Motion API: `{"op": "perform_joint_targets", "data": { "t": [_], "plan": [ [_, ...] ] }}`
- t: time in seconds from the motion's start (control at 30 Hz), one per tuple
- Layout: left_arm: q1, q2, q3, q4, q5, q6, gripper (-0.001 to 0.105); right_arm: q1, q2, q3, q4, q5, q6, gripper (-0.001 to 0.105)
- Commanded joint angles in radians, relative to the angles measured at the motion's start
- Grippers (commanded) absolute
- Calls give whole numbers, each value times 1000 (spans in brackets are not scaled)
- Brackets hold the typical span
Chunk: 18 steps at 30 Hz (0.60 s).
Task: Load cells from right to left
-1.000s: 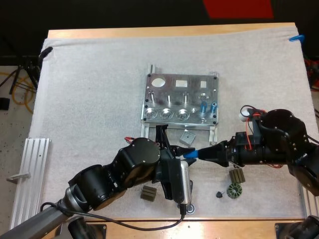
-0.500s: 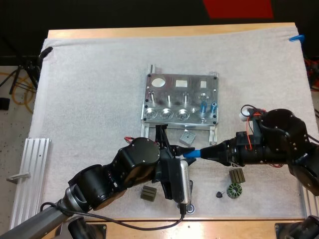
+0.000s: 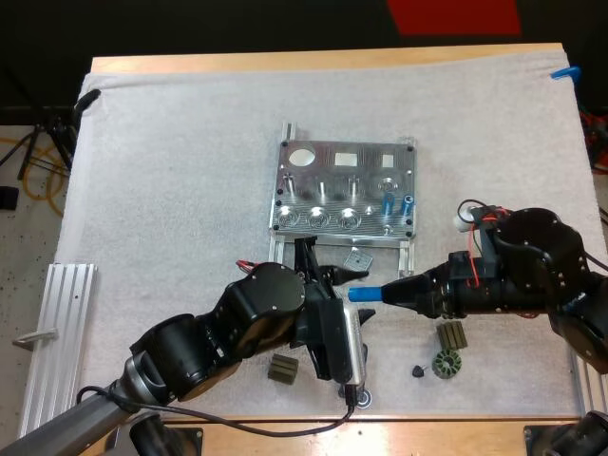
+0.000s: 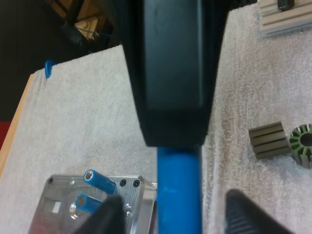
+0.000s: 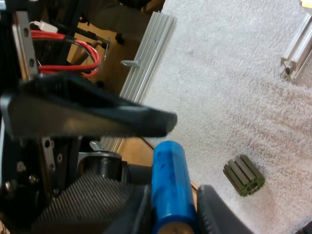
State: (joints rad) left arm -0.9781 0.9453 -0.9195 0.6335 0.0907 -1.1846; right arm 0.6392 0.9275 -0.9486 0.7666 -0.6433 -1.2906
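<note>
The metal fixture [image 3: 344,187] lies mid-mat with two blue cylinders [image 3: 398,202] standing in its right holes. In front of it my right gripper [image 3: 385,293] is shut on a third blue cylinder [image 3: 364,294], held level and pointing left. The right wrist view has its fingers [image 5: 212,209] pressing that cylinder [image 5: 168,180] from both sides. My left gripper [image 3: 332,263] is open around the cylinder's free end. In the left wrist view its fingertips [image 4: 113,214] stand apart and clear of the cylinder [image 4: 179,195], with the fixture [image 4: 97,207] beyond.
Small dark ribbed parts [image 3: 451,335] [image 3: 445,363] lie under my right arm and another [image 3: 282,368] under my left. A small grey block [image 3: 356,260] sits by the fixture's front rails. A ribbed aluminium rail [image 3: 57,332] lies at the mat's left edge.
My left gripper's fingers have spread apart off the blue cylinder's end. My right gripper has closed on the cylinder and has stayed in place.
</note>
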Motion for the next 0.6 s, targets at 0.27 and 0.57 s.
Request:
{"op": "perform_joint_targets", "data": {
  "t": [0.27,0.57],
  "plan": [
    [-2,-39,-5,84,-67,-74,54,-7,-1,-4,59,52,-124,2],
    [-2,-132,-5,177,-266,-249,54,-7,-1,-13,92,145,-216,2]
  ]
}}
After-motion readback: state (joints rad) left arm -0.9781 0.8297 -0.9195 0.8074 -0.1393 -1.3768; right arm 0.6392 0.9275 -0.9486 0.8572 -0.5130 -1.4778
